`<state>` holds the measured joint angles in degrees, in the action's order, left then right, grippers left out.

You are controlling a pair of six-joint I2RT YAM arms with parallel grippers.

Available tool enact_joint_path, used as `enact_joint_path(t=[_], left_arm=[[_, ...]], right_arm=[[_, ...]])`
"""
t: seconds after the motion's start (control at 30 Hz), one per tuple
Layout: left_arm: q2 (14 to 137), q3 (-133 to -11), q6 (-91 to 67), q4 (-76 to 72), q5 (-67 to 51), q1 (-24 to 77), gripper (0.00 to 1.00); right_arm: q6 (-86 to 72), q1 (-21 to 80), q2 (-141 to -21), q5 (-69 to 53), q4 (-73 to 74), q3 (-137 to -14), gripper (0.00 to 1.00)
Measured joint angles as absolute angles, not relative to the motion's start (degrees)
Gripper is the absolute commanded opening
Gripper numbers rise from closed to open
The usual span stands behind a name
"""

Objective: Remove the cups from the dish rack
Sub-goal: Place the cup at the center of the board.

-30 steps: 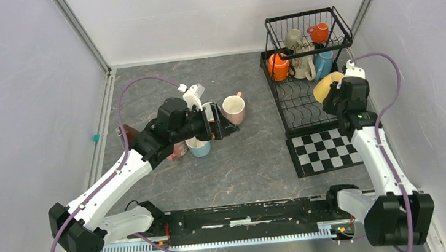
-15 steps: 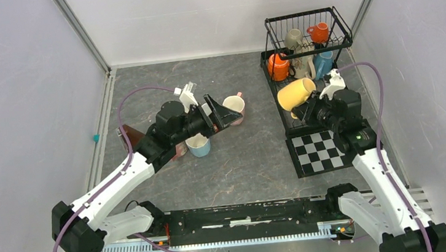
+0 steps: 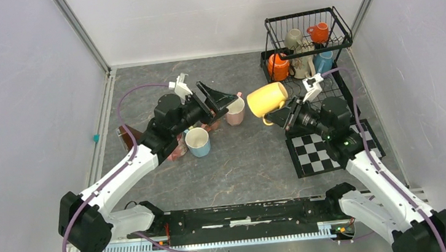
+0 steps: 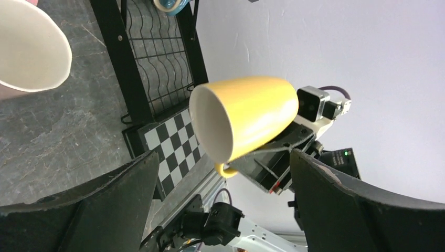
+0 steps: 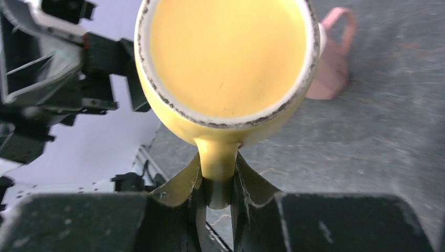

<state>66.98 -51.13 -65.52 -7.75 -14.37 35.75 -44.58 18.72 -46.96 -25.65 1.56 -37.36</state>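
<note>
My right gripper (image 3: 281, 115) (image 5: 218, 178) is shut on the handle of a yellow cup (image 3: 267, 99) (image 5: 225, 63) (image 4: 246, 118), held in the air on its side over the table's middle, mouth towards the left arm. My left gripper (image 3: 221, 98) (image 4: 224, 156) is open and empty, raised and facing that cup a short way off. The black wire dish rack (image 3: 305, 16) (image 4: 157, 63) at the back right holds two orange cups (image 3: 278, 67) (image 3: 319, 32), a grey-olive cup (image 3: 293, 38), a cream cup (image 3: 304, 62) and a light blue cup (image 3: 324, 60).
On the table stand a pink cup (image 3: 234, 109) (image 5: 336, 63) (image 4: 26, 47) under the left gripper, a light blue cup (image 3: 198, 142) and another pink one (image 3: 176, 150) beside a brown wedge (image 3: 127, 135). A checkered mat (image 3: 327, 147) (image 4: 168, 147) lies in front of the rack.
My right gripper has carried the yellow cup from over the rack leftward to the table's middle. My left gripper has lifted and moved towards the back, still open.
</note>
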Motion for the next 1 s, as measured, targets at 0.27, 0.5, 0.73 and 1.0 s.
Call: enact_joint_path(t=[0.27,0.5,0.73,1.0], left_arm=[[67.3,-50.5,-69.6,-12.5,-17.3,32.5,0.95],[66.9,-47.7,-74.8,-16.7,-19.6,31.6,0.88],[65.7,-45.6,-80.2,-20.0,-20.8,31.3,0.81],[64.8,-44.2,-86.7,-25.4,-22.6,31.2,0.70]], right_arm=[[-51.5,29.4,-52.1,-25.8,-12.5,-34.9,0.00],[-56.9,32.4,-54.9,-25.2,-24.3,-31.0,0.00],[-59.0,33.4,-57.2,-24.1,-31.4,-30.6,0.00],[-59.3,33.8,-60.2,-23.9,-37.3,-30.6,0.00]])
